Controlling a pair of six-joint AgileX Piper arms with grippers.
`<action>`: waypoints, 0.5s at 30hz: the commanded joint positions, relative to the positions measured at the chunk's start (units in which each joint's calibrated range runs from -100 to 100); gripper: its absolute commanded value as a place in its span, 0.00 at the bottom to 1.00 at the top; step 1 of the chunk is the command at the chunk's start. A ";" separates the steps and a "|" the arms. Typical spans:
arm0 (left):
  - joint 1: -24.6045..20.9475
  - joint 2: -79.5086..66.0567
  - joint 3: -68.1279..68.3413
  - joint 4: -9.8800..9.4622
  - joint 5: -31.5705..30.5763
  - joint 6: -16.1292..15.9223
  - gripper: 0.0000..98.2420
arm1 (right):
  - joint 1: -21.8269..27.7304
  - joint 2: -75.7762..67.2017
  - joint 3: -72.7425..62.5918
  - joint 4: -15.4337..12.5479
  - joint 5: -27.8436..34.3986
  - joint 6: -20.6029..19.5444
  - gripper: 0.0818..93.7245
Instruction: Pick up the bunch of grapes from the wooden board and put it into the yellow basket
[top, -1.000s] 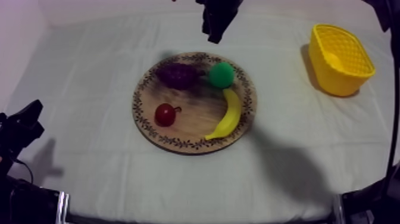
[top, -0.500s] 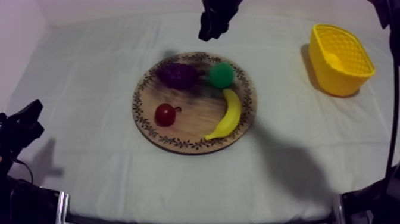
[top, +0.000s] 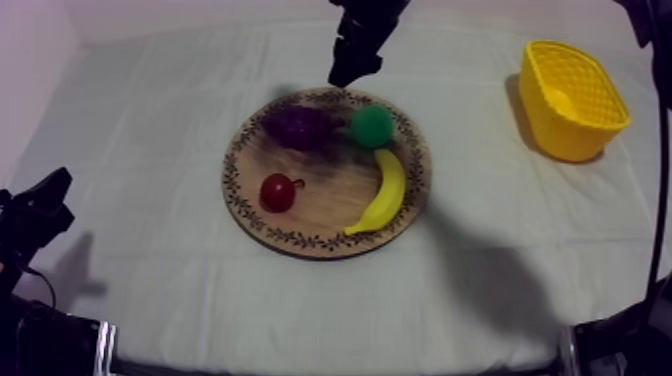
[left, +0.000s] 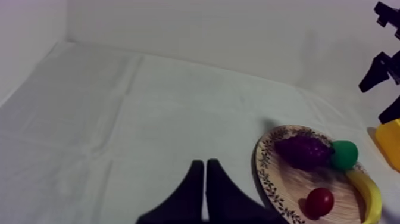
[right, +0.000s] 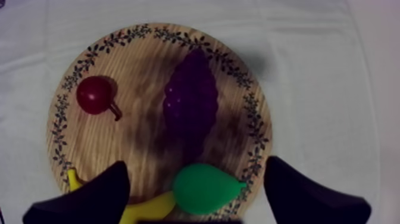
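The dark purple bunch of grapes lies on the far left part of the round wooden board. My right gripper hangs above the board's far rim, open, its two fingers spread wide over the pear and the near end of the grapes, with nothing held. The yellow basket stands at the far right. My left gripper rests low at the left, shut into a narrow wedge. The grapes also lie ahead of it, to the right.
On the board with the grapes are a green pear, a banana and a small red fruit. The pear sits right beside the grapes. Open cloth surrounds the board.
My right gripper has gone from shut to wide open. It has also shifted a little left and down toward the board's far rim. The left arm and the fruit have not moved.
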 joint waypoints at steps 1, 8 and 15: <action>0.00 0.00 -0.03 0.02 0.02 -0.01 0.00 | -0.20 0.47 0.08 -0.25 -0.24 0.21 0.70; 0.00 0.00 -0.03 0.02 0.02 -0.01 0.00 | -1.44 3.28 0.14 -0.80 -1.80 0.69 0.70; 0.00 0.00 -0.03 0.02 0.02 -0.01 0.00 | -3.03 8.29 -0.77 -0.41 -4.88 0.28 0.69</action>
